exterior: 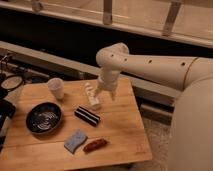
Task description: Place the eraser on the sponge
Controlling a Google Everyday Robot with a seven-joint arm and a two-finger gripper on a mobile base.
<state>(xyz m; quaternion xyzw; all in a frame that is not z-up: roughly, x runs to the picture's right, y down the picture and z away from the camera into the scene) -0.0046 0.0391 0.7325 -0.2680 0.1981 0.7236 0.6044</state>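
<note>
The eraser (87, 115), a black block with white stripes, lies on the wooden table (120, 132) near its middle. The light blue sponge (75, 141) lies flat closer to the front edge, a short way down and left of the eraser. My gripper (102, 91) hangs from the white arm over the back part of the table, above and right of the eraser, close beside a white bottle (92, 96). The bottle's lower end shows between the gripper and the eraser.
A dark round bowl (44, 118) sits at the left of the table. A white cup (56, 88) stands at the back left. A reddish-brown sausage-shaped item (95, 145) lies right of the sponge. The table's right edge drops to the floor.
</note>
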